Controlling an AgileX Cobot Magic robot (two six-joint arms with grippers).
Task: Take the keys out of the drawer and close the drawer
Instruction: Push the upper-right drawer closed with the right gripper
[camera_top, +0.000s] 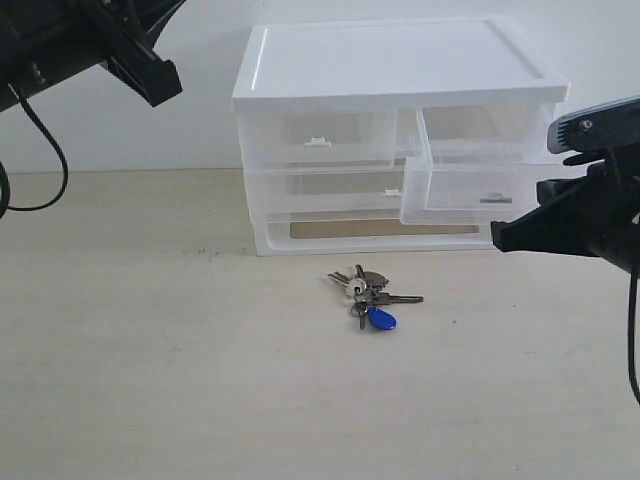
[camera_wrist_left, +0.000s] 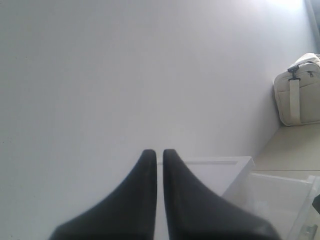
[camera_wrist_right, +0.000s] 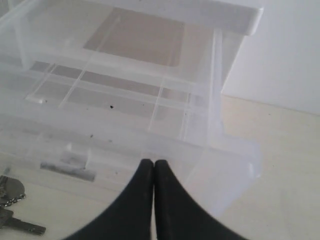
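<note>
The keys (camera_top: 365, 295) lie on the table in front of the white cabinet (camera_top: 400, 70), a grey bunch with a blue fob and a whitish cap. Their edge also shows in the right wrist view, keys (camera_wrist_right: 12, 200). The drawer (camera_top: 465, 190), translucent and on the right, stands pulled out and is empty inside, drawer (camera_wrist_right: 125, 130). My right gripper (camera_top: 497, 235) is shut with nothing in it, its tips (camera_wrist_right: 153, 162) close in front of the drawer's front wall near its outer corner. My left gripper (camera_top: 165, 85) hangs high at the far left, shut and empty (camera_wrist_left: 160, 152).
The cabinet's left half-width drawer (camera_top: 318, 140) and the wide drawer below (camera_top: 330, 190) are pushed in. A pale bag (camera_wrist_left: 297, 90) sits off to the side in the left wrist view. The wooden tabletop (camera_top: 150, 350) stretches left of and in front of the keys.
</note>
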